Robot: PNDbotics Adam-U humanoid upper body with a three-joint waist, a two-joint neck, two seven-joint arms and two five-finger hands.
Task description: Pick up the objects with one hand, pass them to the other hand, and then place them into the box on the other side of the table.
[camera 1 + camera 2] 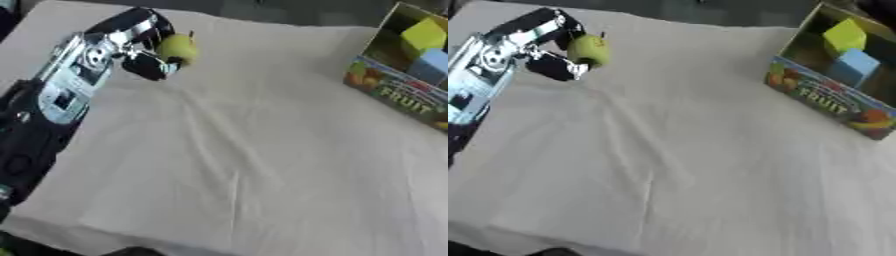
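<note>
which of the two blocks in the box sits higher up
The yellow-green block; it sits above and behind the light blue block in the fruit box.

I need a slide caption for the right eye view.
Left robot hand grasps a yellow-green apple; fruit box waits opposite.

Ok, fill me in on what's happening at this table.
The left robot hand has its fingers curled around a yellow-green apple at the far left of the cloth-covered table. Across the table on the right stands an open fruit box with a yellow block and a blue block already inside. The right robot hand is not in view, so no handover has begun.
</note>
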